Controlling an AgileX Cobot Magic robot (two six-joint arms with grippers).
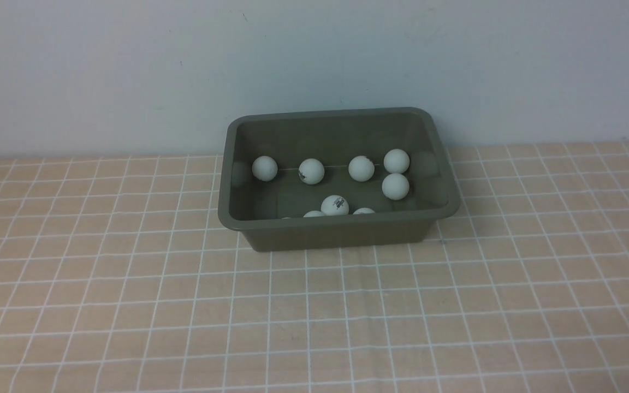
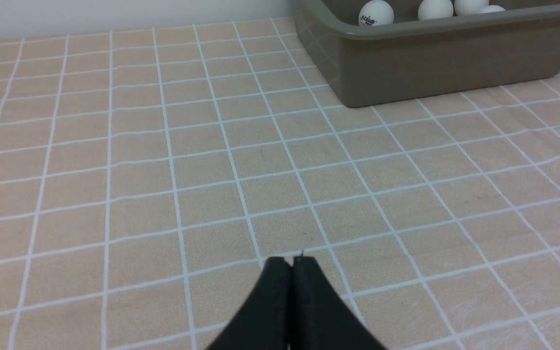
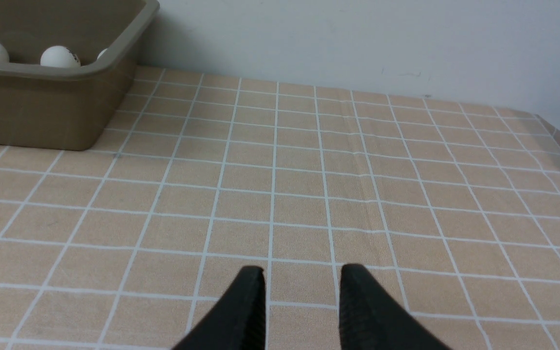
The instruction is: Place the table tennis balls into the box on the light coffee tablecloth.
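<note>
White matte table tennis balls (image 1: 311, 171) sit in the olive-green plastic box (image 1: 342, 227) at frame centre on the peach-beige checked tablecloth (image 1: 129, 305); seemingly finished, left gripper (image 2: 292, 262) clenched empty, right gripper (image 3: 302, 273) parted, empty.

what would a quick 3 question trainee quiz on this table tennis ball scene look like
1. True or false: a table tennis ball lies on the light coffee tablecloth outside the box.
2. Which claw has its jaws pressed together? A) left claw B) right claw C) both
3. Fill in: the ball whose logo shows most plainly in the front view sits toward the ____ wall of the box.

Key
1. False; every view shows bare cloth, and all visible balls are in the box.
2. A; the right claw's jaws stand apart with nothing between them.
3. Near; three more balls peek over the rim beside it.
</note>
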